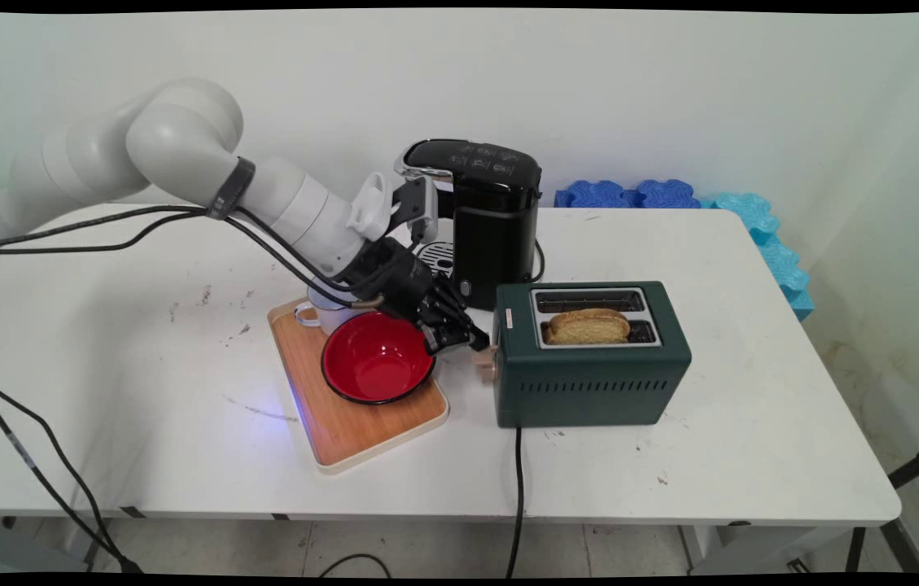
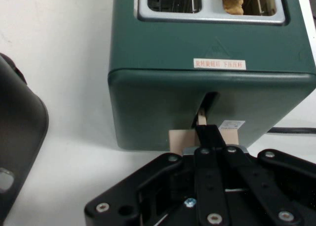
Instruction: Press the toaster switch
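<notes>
The white tabletop [image 1: 711, 456] is holding everything. The arm [image 1: 182, 138] is reaching in from 9 o'clock and sloping down toward the middle. The black coffee machine [image 1: 492, 212] is standing at 12 o'clock from the jaws, near them.

The green toaster [image 1: 589, 382] is sitting right at 3 o'clock from the jaws. Its long side is running from 9 to 3. The wooden board [image 1: 345, 423] is lying at 8 o'clock from the jaws. The red bowl [image 1: 374, 362] is sitting on the board, just beside the jaws at 9 o'clock. A white cup [image 1: 321, 313] is peeking out under the arm. One piece of toast [image 1: 589, 325] is poking up from the front slot.

The little tan lever [image 1: 485, 366] is sticking out of the toaster's end toward 9 o'clock. In the hand view the jaws are pressed together, and their tip is resting against the lever [image 2: 180, 137]. The lever's slit [image 2: 210, 100] is running up and down above them.

There is bare tabletop at 6 o'clock from the lever. The bowl and the coffee machine are crowding the other sides.
</notes>
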